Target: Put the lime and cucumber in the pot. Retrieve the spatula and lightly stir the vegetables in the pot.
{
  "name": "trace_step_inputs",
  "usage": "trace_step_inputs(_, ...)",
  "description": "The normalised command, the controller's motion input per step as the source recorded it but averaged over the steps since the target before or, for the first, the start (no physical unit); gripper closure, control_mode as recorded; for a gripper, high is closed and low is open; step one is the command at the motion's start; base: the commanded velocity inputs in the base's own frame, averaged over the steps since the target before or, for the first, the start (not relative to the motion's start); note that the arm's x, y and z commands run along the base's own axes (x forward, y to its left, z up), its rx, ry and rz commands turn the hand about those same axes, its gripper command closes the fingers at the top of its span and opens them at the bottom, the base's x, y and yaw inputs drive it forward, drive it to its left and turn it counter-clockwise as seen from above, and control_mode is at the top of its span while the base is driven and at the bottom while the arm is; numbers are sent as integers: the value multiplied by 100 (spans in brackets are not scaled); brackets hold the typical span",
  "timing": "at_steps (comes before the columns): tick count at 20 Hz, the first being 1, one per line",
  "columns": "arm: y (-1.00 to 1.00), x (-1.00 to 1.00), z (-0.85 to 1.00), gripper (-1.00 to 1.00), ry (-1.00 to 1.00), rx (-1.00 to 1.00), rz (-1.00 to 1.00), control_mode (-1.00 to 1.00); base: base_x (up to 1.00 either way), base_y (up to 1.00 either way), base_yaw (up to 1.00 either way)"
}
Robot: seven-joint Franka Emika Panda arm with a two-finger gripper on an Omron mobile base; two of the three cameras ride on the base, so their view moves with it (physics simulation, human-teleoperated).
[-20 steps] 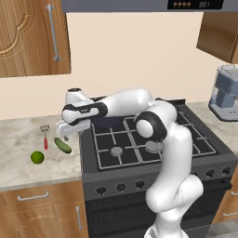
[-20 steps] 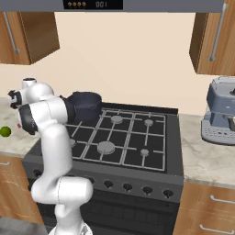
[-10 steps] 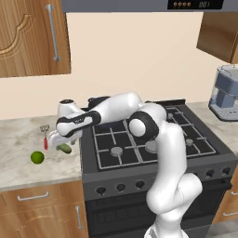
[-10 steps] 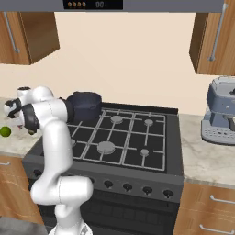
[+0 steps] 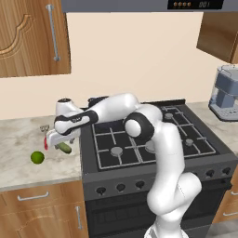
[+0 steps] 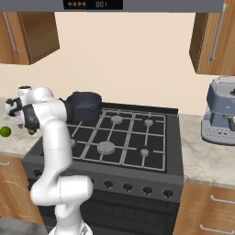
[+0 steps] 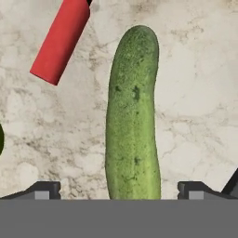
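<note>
The dark green cucumber lies on the marble counter, running lengthwise between my two fingertips. My gripper hangs open just over the cucumber, left of the stove, with its jaws wide on either side and not touching it. The spatula lies close beside, its red handle angled away from the cucumber's far end. The bright green lime rests alone nearer the counter's front edge. The dark pot stands on the stove's back-left burner.
The black stove with its grates fills the middle. A grey coffee machine stands on the right counter. Wooden cabinets hang above the left counter, and the range hood is over the stove.
My hand has swung left off the stove's edge and come down over the cucumber. The jaws stayed open; the lime, cucumber and spatula have not moved.
</note>
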Motion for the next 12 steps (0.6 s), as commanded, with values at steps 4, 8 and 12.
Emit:
trace_step_inputs(4, -2, 0, -20, -100, 8, 0, 0, -100, 0, 0, 0)
trace_step_inputs(8, -1, 0, -27, -100, 9, 0, 0, -100, 0, 0, 0)
trace_step_inputs(12, 0, 0, -20, -100, 5, 0, 0, -100, 0, 0, 0)
